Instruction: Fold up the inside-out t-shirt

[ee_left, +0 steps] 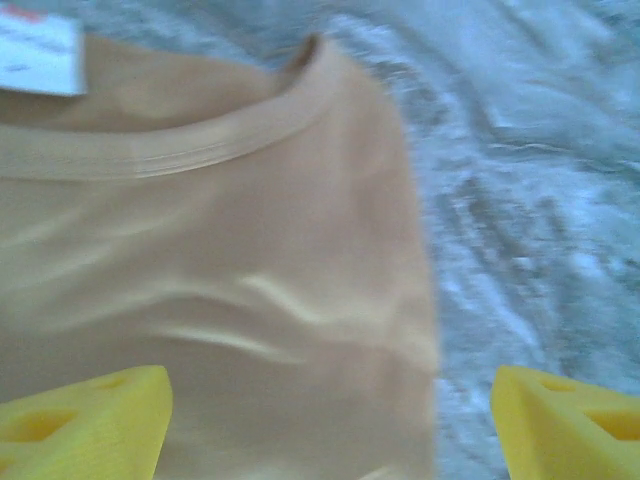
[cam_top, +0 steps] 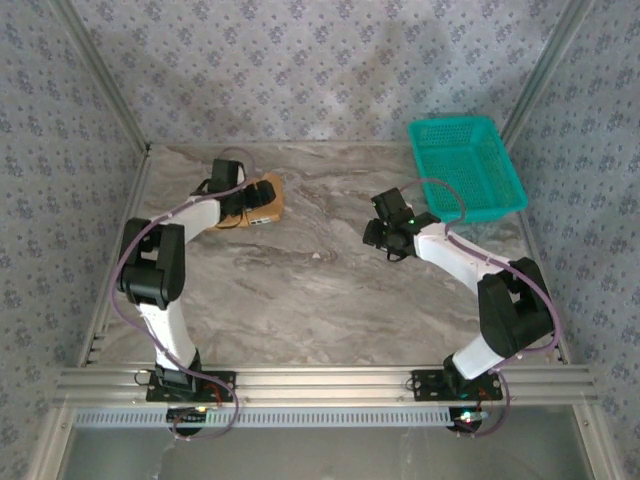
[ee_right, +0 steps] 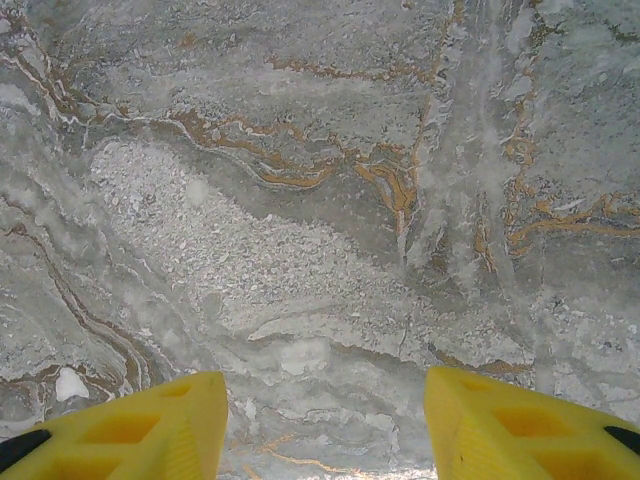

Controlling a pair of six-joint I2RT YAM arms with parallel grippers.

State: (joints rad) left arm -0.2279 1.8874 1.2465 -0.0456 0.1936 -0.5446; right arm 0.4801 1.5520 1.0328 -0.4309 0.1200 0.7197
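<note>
At the table's (cam_top: 300, 290) far left, the shirt (cam_top: 262, 203) is lying in a compact bundle, folding seemingly near done. The left gripper (ee_left: 330, 400) is hovering above it, fingers spread, and the right gripper (ee_right: 325, 420) is gaping empty mid-table.

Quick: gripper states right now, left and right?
Left gripper: open above the t-shirt, holding nothing.
Right gripper: open over the table, holding nothing.

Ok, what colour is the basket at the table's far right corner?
The basket is teal green, clearest in the top external view.
</note>
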